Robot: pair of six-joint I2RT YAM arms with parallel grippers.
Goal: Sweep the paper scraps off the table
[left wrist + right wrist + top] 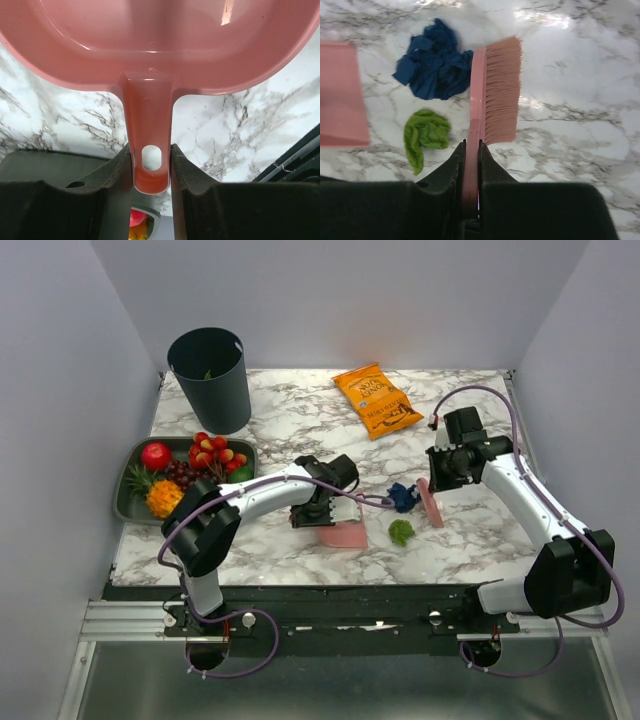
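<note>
1. The worktop point(300, 410) carries everything; the dustpan point(345, 534) sits low on it, mouth towards the right arm point(520, 485).
2. The left arm point(262, 495) reaches forward and bends in over the dustpan from its handle side. The left jaws are drawn in, partly closed, on the dustpan's narrow handle, one pad on each flank.
3. The right arm reaches forward from the near right and points its wrist at the dustpan. The right jaws are pinched almost together on the thin handle of the brush point(495, 90).
4. The brush stands off the dustpan's mouth, with the paper scraps between them. Its bristles show on the side turned away from the dustpan.
5. The blue scrap point(435, 60), the larger one, lies apart from the dustpan's mouth and against the brush's back.
6. The green scrap point(425, 132) lies just beside the dustpan's mouth.
7. Judgement: both scraps are light, soft and crumpled, and likely to skid or spring. They are better pushed by the bristles than pinched.
</note>
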